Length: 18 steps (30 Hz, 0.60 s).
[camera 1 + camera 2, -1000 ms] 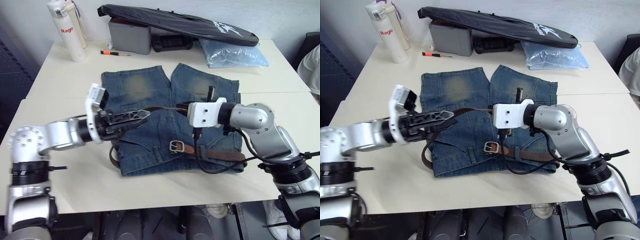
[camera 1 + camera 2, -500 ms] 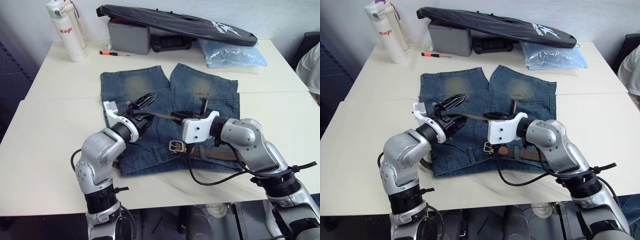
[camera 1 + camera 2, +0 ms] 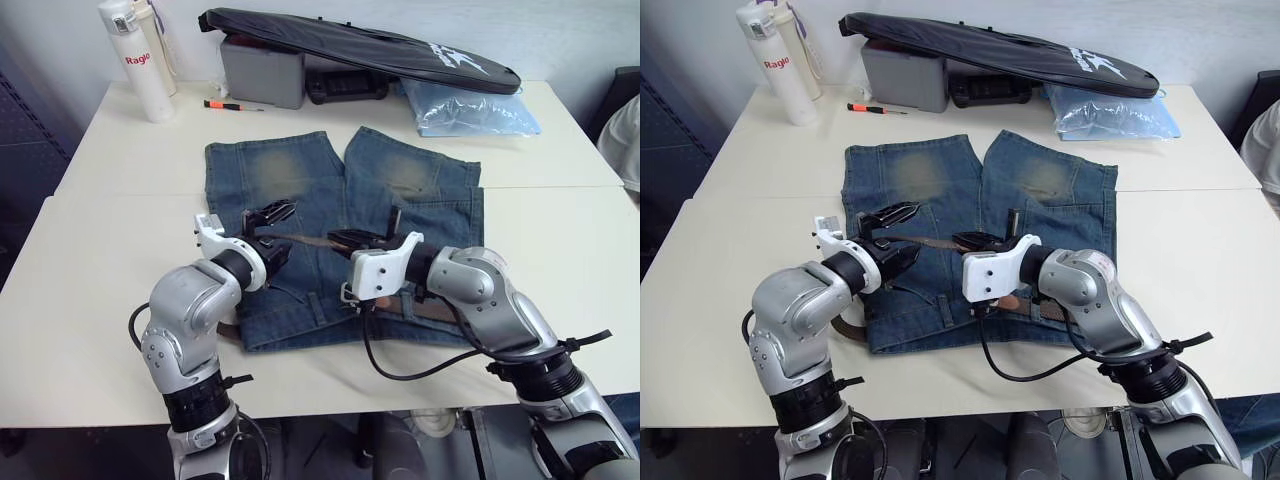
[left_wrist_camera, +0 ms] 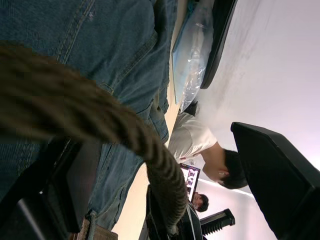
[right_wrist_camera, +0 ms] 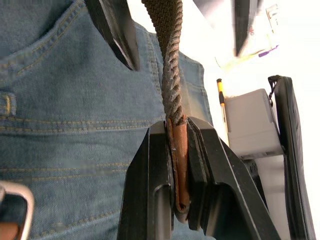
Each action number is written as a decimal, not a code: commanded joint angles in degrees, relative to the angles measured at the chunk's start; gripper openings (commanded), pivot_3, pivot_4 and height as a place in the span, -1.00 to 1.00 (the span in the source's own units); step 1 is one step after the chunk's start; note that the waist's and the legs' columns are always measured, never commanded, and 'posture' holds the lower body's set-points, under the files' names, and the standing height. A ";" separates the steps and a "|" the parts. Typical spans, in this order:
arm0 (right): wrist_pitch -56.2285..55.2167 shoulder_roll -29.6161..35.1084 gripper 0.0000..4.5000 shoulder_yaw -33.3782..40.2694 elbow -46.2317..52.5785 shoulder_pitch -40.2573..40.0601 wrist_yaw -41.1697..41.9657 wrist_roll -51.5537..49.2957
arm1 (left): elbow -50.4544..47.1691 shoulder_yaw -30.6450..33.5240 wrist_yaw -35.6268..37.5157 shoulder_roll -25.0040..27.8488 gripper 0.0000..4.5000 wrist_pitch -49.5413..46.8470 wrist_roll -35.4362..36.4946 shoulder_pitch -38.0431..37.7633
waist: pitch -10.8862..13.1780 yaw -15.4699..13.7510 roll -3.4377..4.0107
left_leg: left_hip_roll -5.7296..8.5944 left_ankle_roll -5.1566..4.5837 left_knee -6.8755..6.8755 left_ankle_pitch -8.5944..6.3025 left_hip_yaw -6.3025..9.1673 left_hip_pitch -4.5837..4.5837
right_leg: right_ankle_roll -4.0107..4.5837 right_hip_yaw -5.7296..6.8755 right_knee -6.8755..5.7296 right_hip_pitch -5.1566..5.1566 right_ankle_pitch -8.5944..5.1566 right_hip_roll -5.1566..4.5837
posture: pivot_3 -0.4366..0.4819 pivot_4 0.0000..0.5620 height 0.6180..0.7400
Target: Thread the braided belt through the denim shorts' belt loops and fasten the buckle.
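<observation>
Shifted toward 9 o'clock since 0.5 s ago with the right gripper (image 3: 340,239), jaws clenched on the smooth leather tip of the braided belt (image 5: 170,75). Drawn back slightly toward 7 o'clock with the left gripper (image 3: 280,231), jaws released, standing on the 2 sides of the strap without pinching it. Looks like a handover of the free end; fastening not yet done. Stretches rope-like, coarse, dark brown, above the faded, stiff denim shorts (image 3: 280,170) lying flat on the pale counter (image 3: 120,160). Shows the buckle (image 5: 17,197) as a silver rectangular frame near the waistband.
</observation>
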State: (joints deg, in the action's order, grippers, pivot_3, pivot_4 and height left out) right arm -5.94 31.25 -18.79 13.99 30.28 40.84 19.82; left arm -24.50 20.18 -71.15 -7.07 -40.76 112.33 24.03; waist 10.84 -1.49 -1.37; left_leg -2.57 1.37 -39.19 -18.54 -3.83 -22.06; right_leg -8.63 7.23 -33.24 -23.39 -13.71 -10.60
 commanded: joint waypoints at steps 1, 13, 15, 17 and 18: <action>-1.12 -0.96 -1.00 0.04 0.70 0.41 -1.22 0.56 | -2.89 -0.73 -0.44 -0.33 0.98 -0.63 0.67 -0.56 | 0.00 0.00 0.00 | 0.00 0.00 0.00 0.00 0.00 0.00 | 0.02 0.00 0.02 0.00 0.01 0.00 | -0.05 -0.47 1.00; -1.71 -1.64 -1.00 0.58 -0.37 -0.36 -2.73 1.84 | -0.38 -1.89 1.27 4.42 -0.42 -6.51 0.67 -0.71 | 0.00 0.00 0.00 | -0.02 0.00 0.02 0.00 0.00 -0.01 | 0.04 0.00 0.06 0.00 0.02 0.03 | -0.05 -0.47 1.00; -1.41 -1.77 -1.00 0.87 -0.17 -0.71 -2.68 1.42 | 0.62 -1.15 2.18 5.32 -0.76 -7.52 0.67 -0.18 | 0.00 -0.01 0.00 | -0.02 0.00 0.02 0.00 0.00 -0.01 | 0.04 0.01 0.08 0.00 0.02 0.03 | -0.05 -0.47 1.00; -0.66 -2.08 -1.00 1.38 0.29 -0.91 -2.23 0.19 | 1.49 -0.59 3.69 6.62 -0.99 -8.83 0.67 -0.09 | 0.00 0.01 0.00 | -0.02 0.00 0.02 0.00 0.00 -0.01 | 0.04 0.02 0.09 0.00 0.03 0.04 | -0.05 -0.47 1.00; 0.19 -2.09 -1.00 2.18 0.64 -0.99 -1.25 -1.83 | 2.12 -0.29 4.59 7.50 -0.99 -9.66 0.67 -0.02 | 0.00 0.01 0.00 | -0.02 0.00 0.03 0.00 0.00 -0.01 | 0.04 0.02 0.09 0.00 0.03 0.04 | -0.05 -0.47 1.00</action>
State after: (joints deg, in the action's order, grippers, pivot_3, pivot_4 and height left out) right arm -6.28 29.48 -19.03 12.72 29.23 39.37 20.79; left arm -22.01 19.20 -68.09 -0.59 -49.36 112.46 23.73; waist 10.84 -1.48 -1.36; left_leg -2.59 1.38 -39.15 -18.54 -3.83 -22.06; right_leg -8.59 7.24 -33.15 -23.39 -13.69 -10.55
